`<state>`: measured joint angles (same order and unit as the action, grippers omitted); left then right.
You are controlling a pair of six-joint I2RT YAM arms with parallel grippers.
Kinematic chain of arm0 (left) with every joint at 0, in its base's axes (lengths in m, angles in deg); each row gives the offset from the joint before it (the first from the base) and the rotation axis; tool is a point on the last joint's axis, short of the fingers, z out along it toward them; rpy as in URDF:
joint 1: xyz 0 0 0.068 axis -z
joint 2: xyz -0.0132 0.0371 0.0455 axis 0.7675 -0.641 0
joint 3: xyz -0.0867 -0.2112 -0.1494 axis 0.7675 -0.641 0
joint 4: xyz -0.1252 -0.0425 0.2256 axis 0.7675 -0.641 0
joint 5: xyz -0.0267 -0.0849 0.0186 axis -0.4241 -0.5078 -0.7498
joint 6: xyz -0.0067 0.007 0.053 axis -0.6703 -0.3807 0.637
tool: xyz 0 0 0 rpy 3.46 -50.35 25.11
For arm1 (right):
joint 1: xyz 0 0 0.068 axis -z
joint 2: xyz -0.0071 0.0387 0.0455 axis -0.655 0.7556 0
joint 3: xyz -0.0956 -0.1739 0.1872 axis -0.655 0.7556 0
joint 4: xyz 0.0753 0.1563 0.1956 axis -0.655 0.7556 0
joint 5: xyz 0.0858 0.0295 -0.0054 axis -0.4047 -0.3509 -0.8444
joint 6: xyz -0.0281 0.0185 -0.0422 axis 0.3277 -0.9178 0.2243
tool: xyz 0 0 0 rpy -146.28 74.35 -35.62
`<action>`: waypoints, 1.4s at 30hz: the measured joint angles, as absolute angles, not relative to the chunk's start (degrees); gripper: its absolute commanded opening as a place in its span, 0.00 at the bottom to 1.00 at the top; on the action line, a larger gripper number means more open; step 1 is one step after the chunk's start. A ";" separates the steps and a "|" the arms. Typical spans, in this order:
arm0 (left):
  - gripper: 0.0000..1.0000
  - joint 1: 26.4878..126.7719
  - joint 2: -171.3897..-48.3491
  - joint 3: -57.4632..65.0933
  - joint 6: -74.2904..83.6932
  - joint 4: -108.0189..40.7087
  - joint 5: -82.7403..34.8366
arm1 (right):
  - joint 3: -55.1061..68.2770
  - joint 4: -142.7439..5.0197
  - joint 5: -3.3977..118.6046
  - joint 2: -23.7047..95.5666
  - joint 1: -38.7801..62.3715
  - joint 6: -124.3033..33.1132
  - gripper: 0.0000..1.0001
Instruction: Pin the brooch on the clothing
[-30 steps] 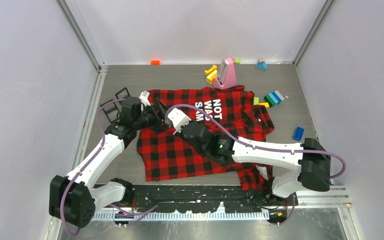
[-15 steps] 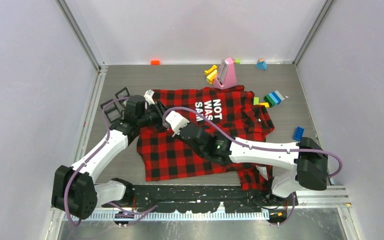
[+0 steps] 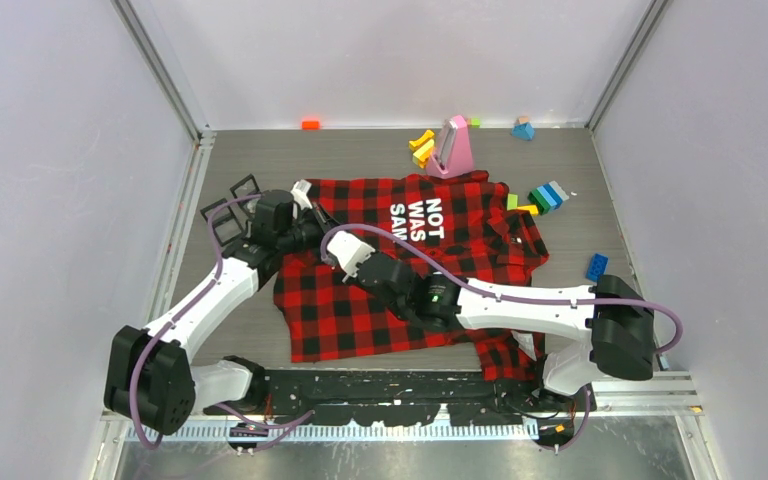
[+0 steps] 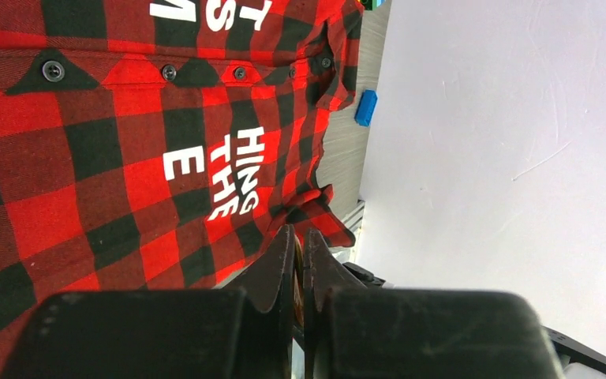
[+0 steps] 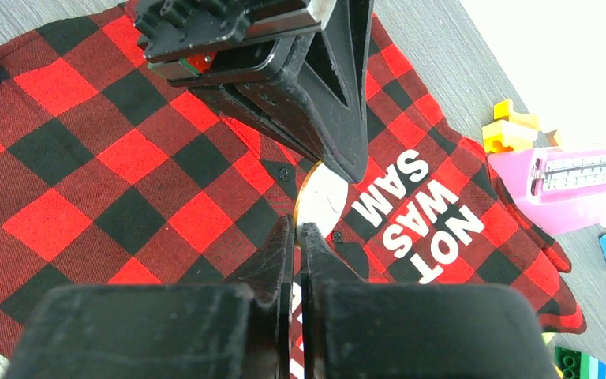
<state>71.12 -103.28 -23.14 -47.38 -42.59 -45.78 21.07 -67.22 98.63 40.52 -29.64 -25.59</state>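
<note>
Two pincers meet over the left part of the shirt (image 3: 345, 310), which lies spread flat across the middle of the worktop (image 3: 260, 160). The right pincer (image 5: 297, 241) has its fingers together, tips at the near edge of the brooch (image 5: 319, 201), a white disc with a gold rim seen against the plaid beside the lettering (image 5: 414, 197). The left pincer (image 4: 299, 253) has its fingers together too; from the right wrist, its tip overlaps the brooch's far edge. Whether either pincer grips the brooch, I cannot tell. Right of the shirt lies a blue brick (image 3: 597, 266), and farther on a striped stack (image 3: 548, 195). Past the shirt's far edge stand a pink wedge (image 3: 452, 148) and yellow blocks (image 3: 422, 148); an orange block (image 3: 310, 124) sits at the back wall
</note>
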 measured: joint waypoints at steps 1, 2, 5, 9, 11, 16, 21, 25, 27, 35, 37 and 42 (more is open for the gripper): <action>0.00 71.12 -103.28 -23.14 -47.40 -42.59 -45.75 | 21.07 -67.24 98.63 40.52 -29.64 -25.57 0.21; 0.00 71.12 -103.28 -23.14 -47.38 -42.57 -45.75 | 21.07 -67.24 98.63 40.52 -29.64 -25.61 0.34; 0.00 71.12 -103.15 -23.14 -46.50 -42.59 -45.41 | 21.07 -67.70 99.11 40.45 -29.62 -26.73 0.59; 0.00 71.08 -102.17 -23.30 -44.30 -42.35 -45.23 | 21.60 -66.69 98.04 38.03 -28.44 -30.25 0.78; 0.00 70.80 -100.94 -24.02 -42.96 -41.06 -45.32 | 21.86 -65.05 95.05 35.60 -26.56 -33.26 0.80; 0.00 69.31 -97.12 -28.34 -40.38 -33.76 -47.24 | 22.80 -62.47 79.11 27.64 -14.39 -45.17 0.81; 0.00 68.57 -94.78 -30.64 -38.81 -27.46 -51.79 | 26.58 -66.80 59.31 23.95 -2.47 -58.75 0.73; 0.00 68.48 -93.36 -30.77 -38.66 -22.85 -55.02 | 30.47 -73.29 46.59 25.24 1.46 -68.52 0.67; 0.00 68.48 -92.44 -30.77 -38.70 -20.91 -56.27 | 32.11 -76.90 41.52 26.36 2.18 -72.95 0.65; 0.00 68.48 -92.24 -30.77 -38.81 -17.02 -59.20 | 35.61 -88.51 31.44 27.16 2.42 -84.28 0.56; 0.00 68.48 -92.68 -30.77 -38.90 -16.16 -60.25 | 35.63 -89.95 30.55 27.14 2.42 -85.43 0.51; 0.00 68.48 -94.10 -30.77 -39.53 -14.28 -62.93 | 35.63 -91.76 28.91 27.14 2.42 -86.81 0.38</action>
